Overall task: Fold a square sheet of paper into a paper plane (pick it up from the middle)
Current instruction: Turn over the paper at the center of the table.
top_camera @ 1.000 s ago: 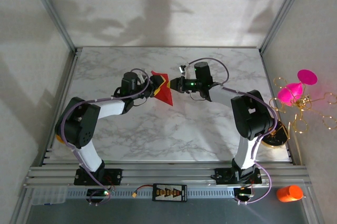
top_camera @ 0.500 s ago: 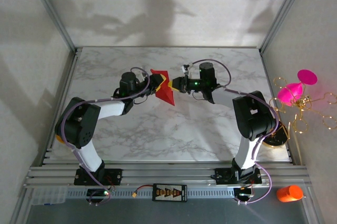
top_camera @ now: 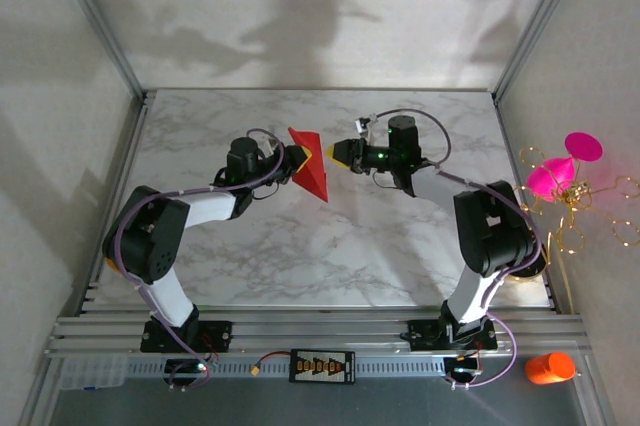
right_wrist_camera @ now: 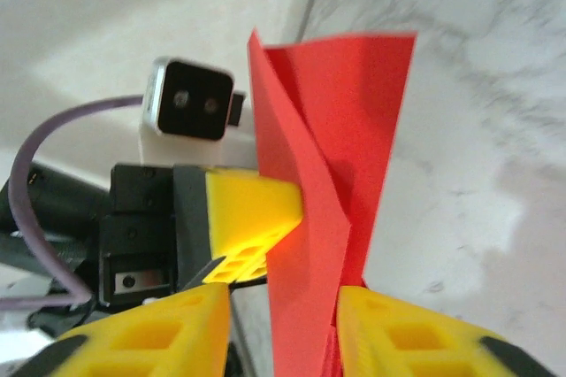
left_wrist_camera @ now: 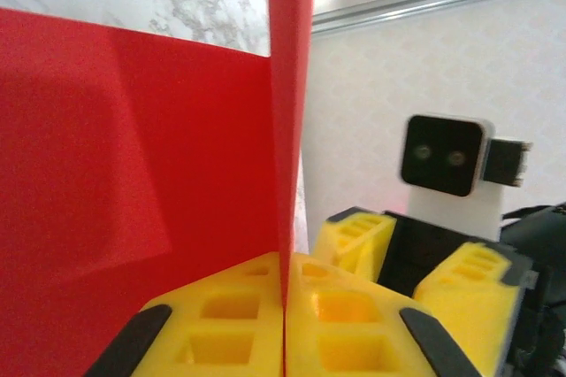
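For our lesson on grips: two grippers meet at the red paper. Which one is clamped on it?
The left gripper: its jaws are shut on the paper, while the right gripper has its jaws open.

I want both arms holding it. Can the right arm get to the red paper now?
Probably yes. The right arm has open jaws just beside the red paper, with nothing between. The left arm pinches its other side.

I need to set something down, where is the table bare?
Bare: the table between left arm and right arm, nearer than the red paper, and the far strip by the wall. Crowded where left gripper and right gripper meet at the paper.
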You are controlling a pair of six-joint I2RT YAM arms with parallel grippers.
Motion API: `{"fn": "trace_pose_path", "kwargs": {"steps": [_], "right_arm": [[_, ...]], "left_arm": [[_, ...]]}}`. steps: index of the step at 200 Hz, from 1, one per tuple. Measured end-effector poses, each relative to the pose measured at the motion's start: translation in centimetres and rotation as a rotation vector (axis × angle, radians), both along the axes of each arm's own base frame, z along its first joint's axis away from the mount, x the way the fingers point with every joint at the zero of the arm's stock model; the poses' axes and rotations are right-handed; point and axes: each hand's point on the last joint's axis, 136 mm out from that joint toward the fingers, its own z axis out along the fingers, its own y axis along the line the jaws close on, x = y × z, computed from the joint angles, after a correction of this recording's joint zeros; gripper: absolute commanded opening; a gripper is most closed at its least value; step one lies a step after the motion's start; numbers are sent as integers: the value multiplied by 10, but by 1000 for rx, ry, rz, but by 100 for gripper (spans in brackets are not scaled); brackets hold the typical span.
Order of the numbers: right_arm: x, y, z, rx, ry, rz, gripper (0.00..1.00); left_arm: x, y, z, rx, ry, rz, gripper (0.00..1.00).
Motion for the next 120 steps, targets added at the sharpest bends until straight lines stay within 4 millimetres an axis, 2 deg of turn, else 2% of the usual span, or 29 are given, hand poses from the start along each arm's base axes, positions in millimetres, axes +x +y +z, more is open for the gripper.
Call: {"fn": "trace_pose_path", "kwargs": {"steps": [30, 62, 82, 120], "right_arm": [[13, -24, 6, -116, -90, -150, 54], [24, -54, 6, -277, -172, -313, 59], [29, -71, 3, -380, -210, -386, 65], [34, -99, 2, -526, -266, -485, 83]], "left_arm": [[6, 5, -3, 79, 14, 21, 6], [28, 16, -1, 287, 15, 90, 7], [41, 27, 12, 452, -5, 150, 8], [59, 42, 43, 771, -63, 267, 8]]}}
